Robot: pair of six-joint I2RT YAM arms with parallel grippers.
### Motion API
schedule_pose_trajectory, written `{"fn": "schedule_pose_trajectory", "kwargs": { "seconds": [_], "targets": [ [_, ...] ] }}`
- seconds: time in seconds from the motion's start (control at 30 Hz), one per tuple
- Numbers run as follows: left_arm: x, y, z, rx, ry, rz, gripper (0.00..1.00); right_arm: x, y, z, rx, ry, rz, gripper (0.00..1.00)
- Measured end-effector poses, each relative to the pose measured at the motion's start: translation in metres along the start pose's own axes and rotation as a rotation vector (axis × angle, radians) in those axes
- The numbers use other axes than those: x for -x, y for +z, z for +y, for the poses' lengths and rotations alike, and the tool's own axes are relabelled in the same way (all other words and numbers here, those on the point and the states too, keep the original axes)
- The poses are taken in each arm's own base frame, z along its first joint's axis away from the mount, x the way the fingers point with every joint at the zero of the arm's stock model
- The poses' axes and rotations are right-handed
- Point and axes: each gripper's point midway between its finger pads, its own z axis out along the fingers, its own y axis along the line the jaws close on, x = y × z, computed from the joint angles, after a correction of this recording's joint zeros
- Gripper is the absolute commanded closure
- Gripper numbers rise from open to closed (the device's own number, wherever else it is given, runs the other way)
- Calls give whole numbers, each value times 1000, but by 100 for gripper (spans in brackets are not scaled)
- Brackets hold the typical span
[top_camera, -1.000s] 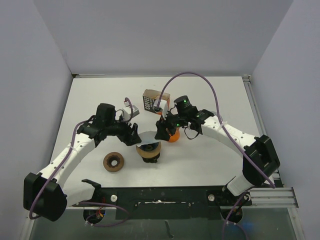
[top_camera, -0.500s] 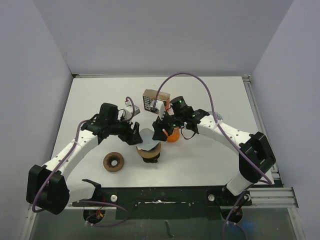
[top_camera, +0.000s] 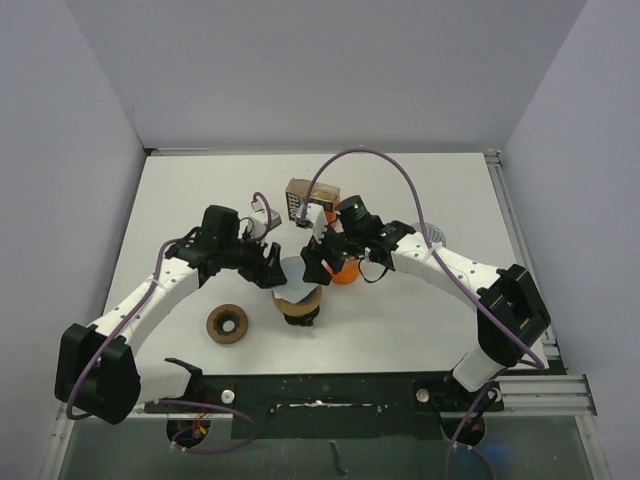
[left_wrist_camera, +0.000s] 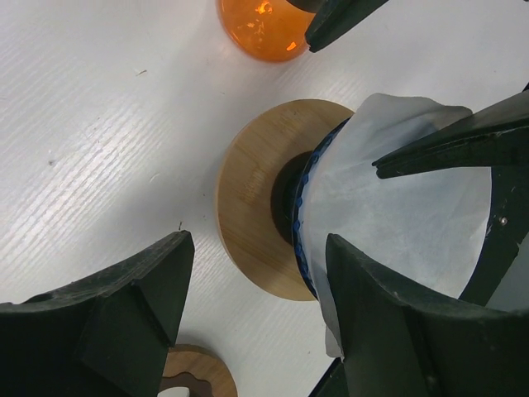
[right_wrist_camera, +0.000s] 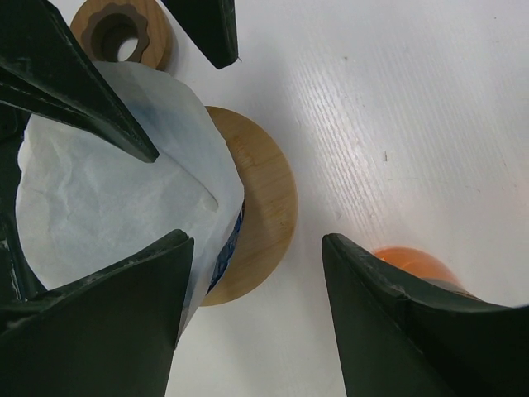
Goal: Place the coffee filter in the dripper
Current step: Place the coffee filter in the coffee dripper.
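Observation:
The white paper coffee filter (top_camera: 294,277) sits opened in the blue dripper on its round wooden base (top_camera: 300,308), mid-table. It shows in the left wrist view (left_wrist_camera: 405,223) and in the right wrist view (right_wrist_camera: 107,190). My left gripper (top_camera: 271,270) is open at the dripper's left side, and its right finger (left_wrist_camera: 397,331) touches the filter's edge. My right gripper (top_camera: 316,264) is open at the dripper's right side, and its left finger (right_wrist_camera: 91,322) lies against the filter's rim. Neither gripper pinches anything.
An orange cup (top_camera: 346,273) stands just right of the dripper, close under my right gripper. A wooden ring (top_camera: 228,324) lies to the left front. A coffee box (top_camera: 302,199) stands behind.
Both grippers have opened a little on either side of the dripper. The filter has gone from hovering wide over the dripper to sitting lower in it.

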Motion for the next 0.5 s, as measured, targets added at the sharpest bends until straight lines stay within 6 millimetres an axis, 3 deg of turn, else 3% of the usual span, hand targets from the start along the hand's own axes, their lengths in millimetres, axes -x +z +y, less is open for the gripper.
{"fn": "schedule_pose_trajectory", "kwargs": {
  "seconds": [0.5],
  "targets": [
    [3,1,3,15,18,-11,31,-1,1,-8,-66,-10,17,31]
  ]
}}
